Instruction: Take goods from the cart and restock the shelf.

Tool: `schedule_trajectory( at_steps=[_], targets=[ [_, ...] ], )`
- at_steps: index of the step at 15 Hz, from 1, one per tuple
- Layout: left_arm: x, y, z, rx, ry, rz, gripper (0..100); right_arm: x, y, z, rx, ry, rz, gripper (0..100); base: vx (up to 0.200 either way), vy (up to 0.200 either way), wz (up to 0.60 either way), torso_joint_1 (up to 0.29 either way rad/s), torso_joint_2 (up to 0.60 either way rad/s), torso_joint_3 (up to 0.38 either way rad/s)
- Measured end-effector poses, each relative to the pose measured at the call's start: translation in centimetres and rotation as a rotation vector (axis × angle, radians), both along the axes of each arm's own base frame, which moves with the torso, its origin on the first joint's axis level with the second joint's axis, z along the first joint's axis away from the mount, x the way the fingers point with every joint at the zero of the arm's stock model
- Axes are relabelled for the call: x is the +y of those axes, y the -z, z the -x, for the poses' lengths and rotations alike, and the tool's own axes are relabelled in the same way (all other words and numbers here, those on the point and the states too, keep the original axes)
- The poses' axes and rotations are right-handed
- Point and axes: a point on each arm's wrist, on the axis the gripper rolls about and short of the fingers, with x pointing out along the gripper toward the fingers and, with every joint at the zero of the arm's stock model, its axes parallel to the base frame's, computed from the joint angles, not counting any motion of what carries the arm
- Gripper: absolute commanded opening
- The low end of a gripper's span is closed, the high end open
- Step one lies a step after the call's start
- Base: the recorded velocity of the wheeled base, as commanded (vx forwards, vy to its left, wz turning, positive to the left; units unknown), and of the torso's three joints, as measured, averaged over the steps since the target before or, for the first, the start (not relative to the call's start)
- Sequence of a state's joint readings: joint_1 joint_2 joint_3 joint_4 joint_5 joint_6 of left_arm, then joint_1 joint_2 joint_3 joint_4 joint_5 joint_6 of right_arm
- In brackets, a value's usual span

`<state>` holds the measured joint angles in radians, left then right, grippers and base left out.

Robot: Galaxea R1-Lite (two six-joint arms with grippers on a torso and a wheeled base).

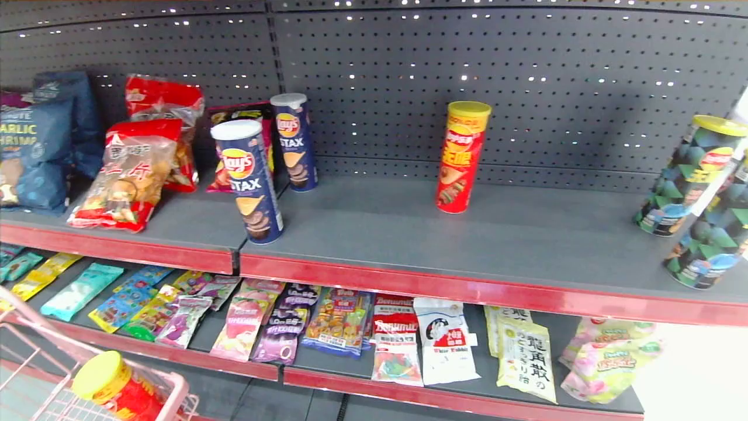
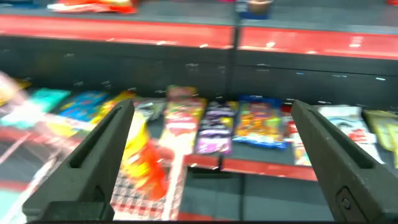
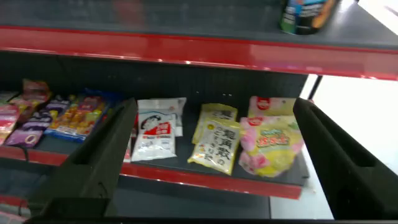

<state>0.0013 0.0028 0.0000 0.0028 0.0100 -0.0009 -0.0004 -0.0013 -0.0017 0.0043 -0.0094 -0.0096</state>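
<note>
We see a yellow-lidded red cylindrical can (image 1: 117,389) tilted in the pink wire cart (image 1: 180,393); a second can (image 1: 461,158) stands upright on the matte grey shelf (image 1: 526,245). The left gripper (image 2: 211,163) and right gripper (image 3: 214,163) both gape, holding nothing.

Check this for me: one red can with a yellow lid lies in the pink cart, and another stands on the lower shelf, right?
Not quite: the head view shows the standing red can on the upper shelf, not the lower one. The other red can does lie in the pink cart.
</note>
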Motion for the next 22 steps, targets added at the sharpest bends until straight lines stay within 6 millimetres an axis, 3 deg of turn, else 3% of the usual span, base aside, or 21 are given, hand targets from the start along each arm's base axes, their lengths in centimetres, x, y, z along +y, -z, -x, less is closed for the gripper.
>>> schedule_trajectory(
  at_steps=[9,15,22],
  targets=[
    [0.0,0.0,0.0,0.0,0.001,0.0,100,0.0,0.02,-0.01,0.001,0.0,-0.001,100,0.0,0.0,0.6,0.003,0.0,0.001],
    [0.0,0.0,0.0,0.0,0.0,0.0,100,0.0,0.03,-0.01,0.002,0.0,-0.001,100,0.0,0.0,0.0,0.0,0.0,0.0],
    [0.0,0.01,0.0,0.0,0.0,0.0,100,0.0,0.02,0.0,0.001,0.0,-0.002,100,0.0,0.0,0.0,-0.142,0.36,0.208]
  ],
)
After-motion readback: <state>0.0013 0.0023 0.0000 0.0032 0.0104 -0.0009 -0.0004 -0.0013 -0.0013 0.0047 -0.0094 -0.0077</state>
